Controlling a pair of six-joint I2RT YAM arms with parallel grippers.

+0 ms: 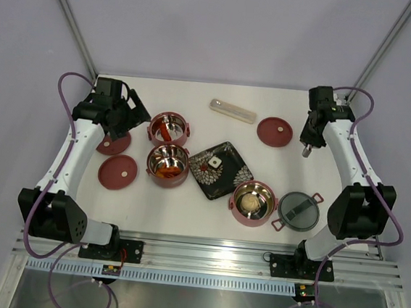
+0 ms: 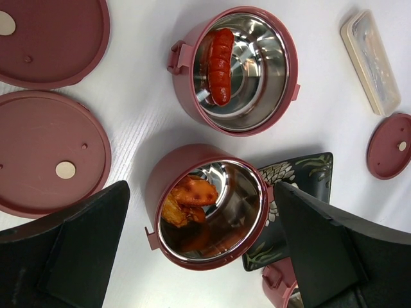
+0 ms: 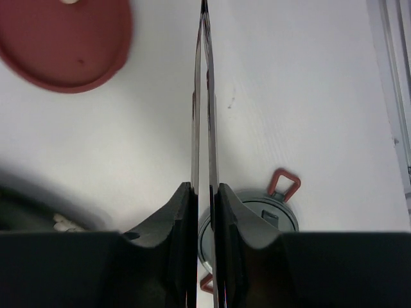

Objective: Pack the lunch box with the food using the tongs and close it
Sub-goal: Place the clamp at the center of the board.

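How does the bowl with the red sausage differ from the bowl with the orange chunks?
The sausage bowl holds one long red stick; the chunk bowl holds several orange pieces. The sausage bowl stands apart from the black plate; the chunk bowl sits right beside it. Both are dusty-red, steel-lined and uncovered.

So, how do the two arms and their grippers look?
The left arm and right arm have white links with black joint housings. A purple cable loops along each. The left gripper and right gripper have black, wedge-shaped fingers.
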